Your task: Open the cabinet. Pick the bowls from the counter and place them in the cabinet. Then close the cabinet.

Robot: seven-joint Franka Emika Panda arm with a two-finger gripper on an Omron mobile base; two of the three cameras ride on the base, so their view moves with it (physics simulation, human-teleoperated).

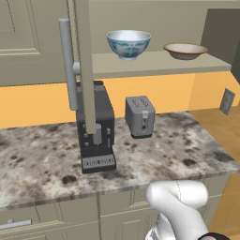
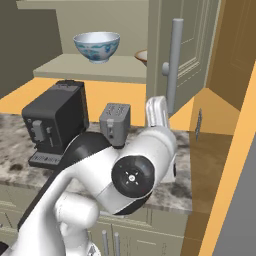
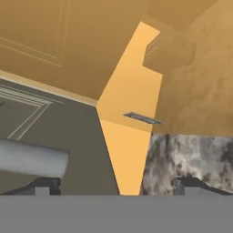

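Cabinet (image 1: 154, 63) open, both bowls (image 1: 128, 43) shelved; tool (image 3: 118, 184) (jaws wide) beside door handle (image 3: 32, 158).

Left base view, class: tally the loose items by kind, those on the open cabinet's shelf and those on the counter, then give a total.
Bowls: 2, the white and pale-blue bowl and the tan bowl, both on the cabinet shelf
Coffee machines: 1, on the counter
Toasters: 1, on the counter
Total: 4

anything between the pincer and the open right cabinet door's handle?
Nothing visible. In the hand view the open pincer sits close by the silver bar handle. Both bowls, white-blue and tan, already sit on the cabinet shelf.
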